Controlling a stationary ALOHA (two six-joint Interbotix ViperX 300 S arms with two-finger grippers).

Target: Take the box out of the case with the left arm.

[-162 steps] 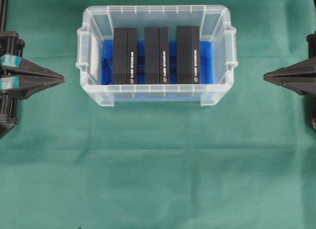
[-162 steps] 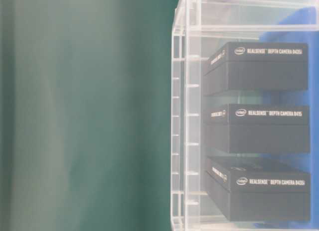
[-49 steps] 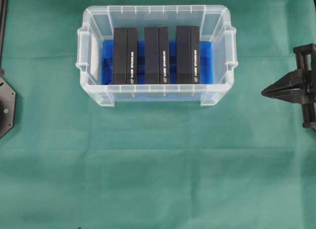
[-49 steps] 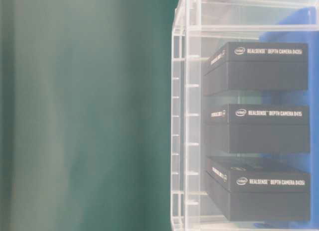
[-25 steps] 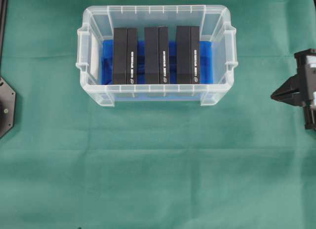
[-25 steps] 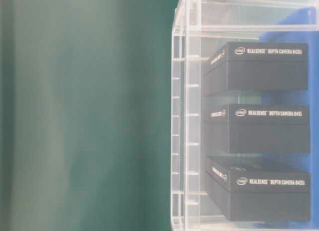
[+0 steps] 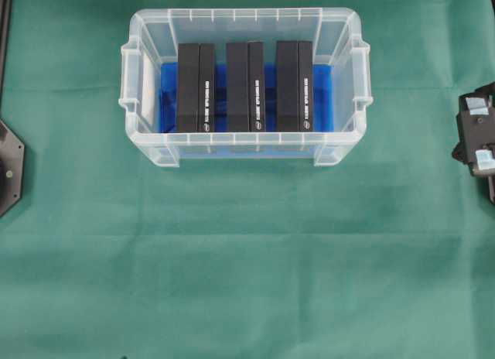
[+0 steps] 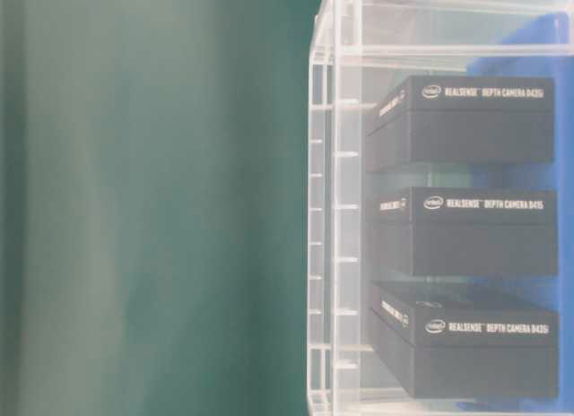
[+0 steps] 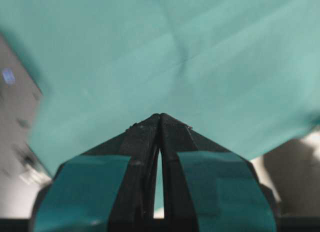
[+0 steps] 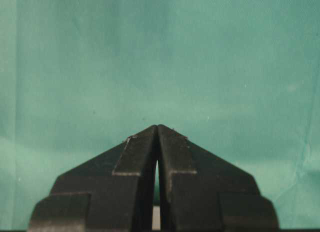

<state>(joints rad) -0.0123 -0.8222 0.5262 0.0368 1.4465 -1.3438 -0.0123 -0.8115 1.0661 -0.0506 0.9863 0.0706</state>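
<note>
Toward the far side of the bench [image 7: 247, 282], which was draped in green cloth, the case [image 7: 246, 152] sat with its long side across the overhead view, a clear tub with a rimmed lip, side handles and a blue lining on its floor. Three black boxes stood on edge inside it in a row: the left box [image 7: 196, 87], the middle box [image 7: 245, 86] and the right box [image 7: 294, 85], each apart from its neighbour with blue lining showing between them, and none touching the end walls. The table-level view showed white lettering on their faces through the ribbed clear wall. The case's walls rose around the boxes on all sides, while the top was open and nothing covered them. The left gripper [image 9: 160, 115] showed only in its own wrist view, its jaws pressed together with nothing between them, teal pads [image 9: 82, 192] on the fingers, hanging over bare green cloth with the cloth's edge and a pale surface beyond it at the frame's sides. The right gripper [image 10: 158, 126] likewise had its jaws pressed together and empty over the cloth; in the overhead view the right arm [image 7: 476, 138] sat at the right edge, well apart from the case. A dark plate [image 7: 9, 167] sat at the left edge
</note>
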